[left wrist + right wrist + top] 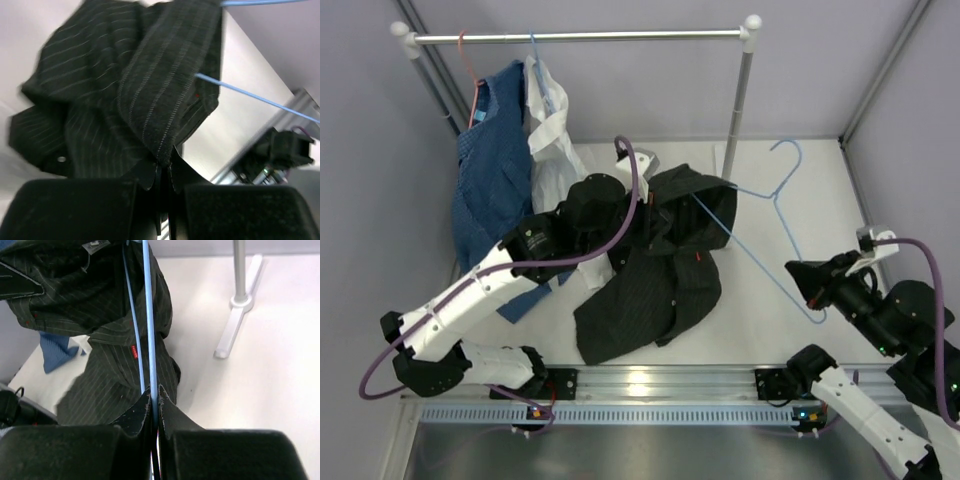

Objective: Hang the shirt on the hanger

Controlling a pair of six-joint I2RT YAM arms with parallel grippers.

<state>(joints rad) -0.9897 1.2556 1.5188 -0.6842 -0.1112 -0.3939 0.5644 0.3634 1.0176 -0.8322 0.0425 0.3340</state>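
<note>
Left gripper (pixel 162 169) clamps shirt (pixel 150 90), seemingly by its placket.

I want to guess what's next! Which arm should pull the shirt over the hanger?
Probably left. The left gripper pinches the shirt, close to where the hanger pokes in. The right gripper is busy clamping the hanger's wire.

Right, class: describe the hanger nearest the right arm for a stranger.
Find the white table under the metal clothes rail. Right of the crumpled black pinstriped shirt is a thin light-blue wire hanger; unlike the rail's two hangers, it is off the rail.
</note>
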